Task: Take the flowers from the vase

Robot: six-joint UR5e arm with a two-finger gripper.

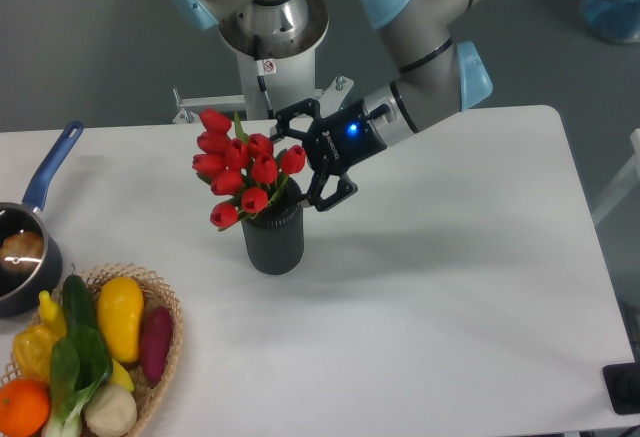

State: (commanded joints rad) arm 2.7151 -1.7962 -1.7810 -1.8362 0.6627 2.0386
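1. The camera looks down on a white table (420, 287). A dark, ribbed vase (274, 242) stands upright on it, a bit left of the middle.
2. The flowers (243, 167) sit in the vase. They are red tulips, and they lean up and to the left over its mouth. A few green leaves show between the red heads.
3. The robot arm (425, 42) is grey with light blue caps. It reaches down from the top of the picture toward the flowers.
4. The black tool (305, 162) is at the right side of the bunch, just above the mouth of the vase. A small blue light glows on its body.
5. The tool is wide open. One finger is up near the top tulips, and the other finger is low, just beside the vase rim. The nearest red tulip sits between the fingers. I cannot tell if a finger touches it.
6. At the left edge stands a dark saucepan (20, 257) with a blue handle, and something brown lies in it.
7. A woven basket (165, 302) in the bottom left corner holds vegetables and fruit, well apart from the vase.
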